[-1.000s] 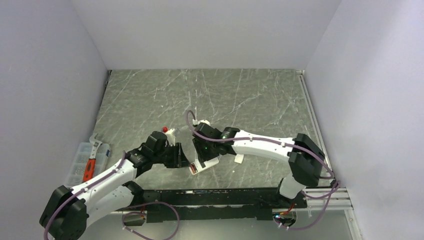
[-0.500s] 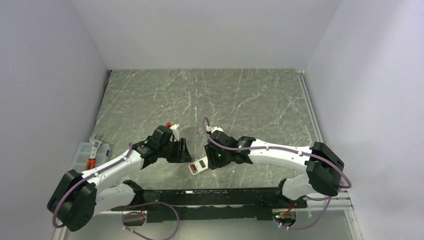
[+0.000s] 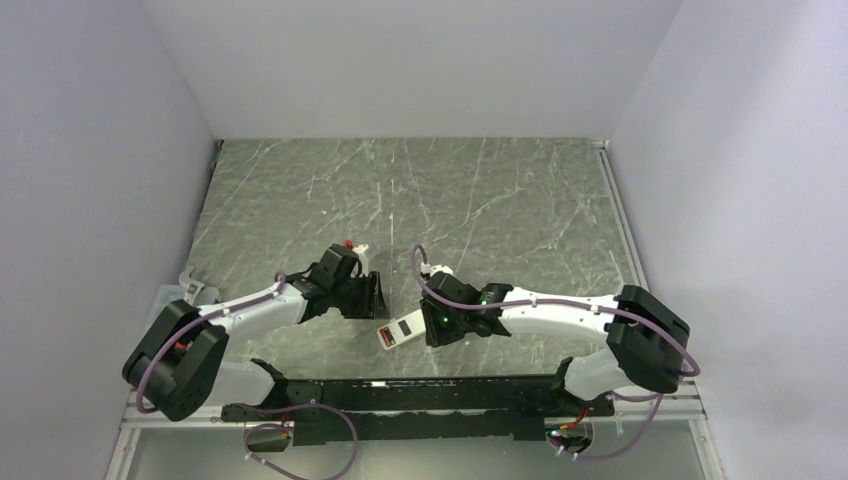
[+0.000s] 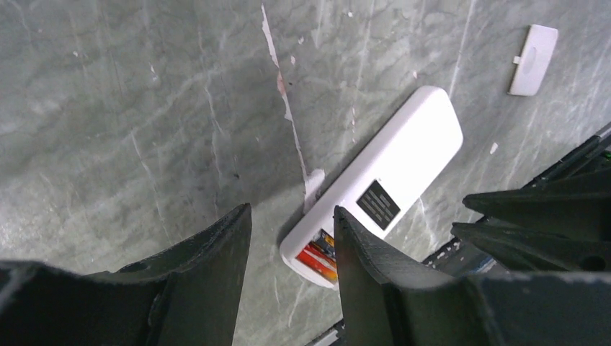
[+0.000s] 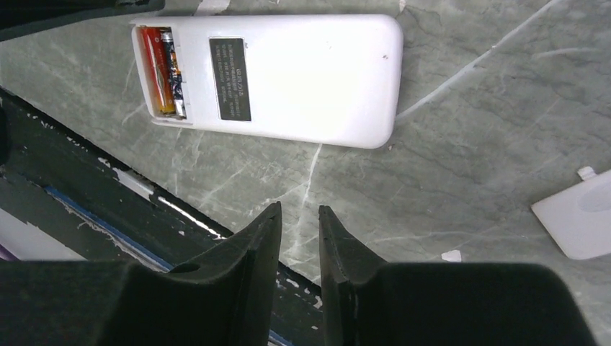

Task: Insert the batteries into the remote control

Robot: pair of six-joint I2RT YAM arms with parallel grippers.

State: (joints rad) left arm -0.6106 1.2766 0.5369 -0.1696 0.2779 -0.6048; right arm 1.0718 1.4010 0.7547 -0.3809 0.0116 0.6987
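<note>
The remote control (image 3: 396,333) lies back up near the table's front edge, its dark label (image 5: 230,78) showing. Its battery bay at one end is uncovered, with two batteries (image 5: 163,71) lying side by side in it, one red-orange, one darker. They also show in the left wrist view (image 4: 321,255), in the near end of the remote (image 4: 403,162). My left gripper (image 3: 375,297) is open and empty just left of and beyond the remote. In its own view (image 4: 291,213) it hangs above the table. My right gripper (image 3: 437,325) is slightly open and empty, right beside the remote; its fingers (image 5: 299,207) hold nothing.
A small flat white plastic cover (image 4: 533,49) lies on the marble to the remote's right; it also shows in the right wrist view (image 5: 576,223). A clear parts box with a red-handled tool (image 3: 180,322) sits at the left edge. A black rail (image 3: 420,392) runs along the front.
My right gripper has drawn back rightwards off the remote, baring more of it. My left arm has swung its gripper a little farther and to the right. The remote has barely shifted.
</note>
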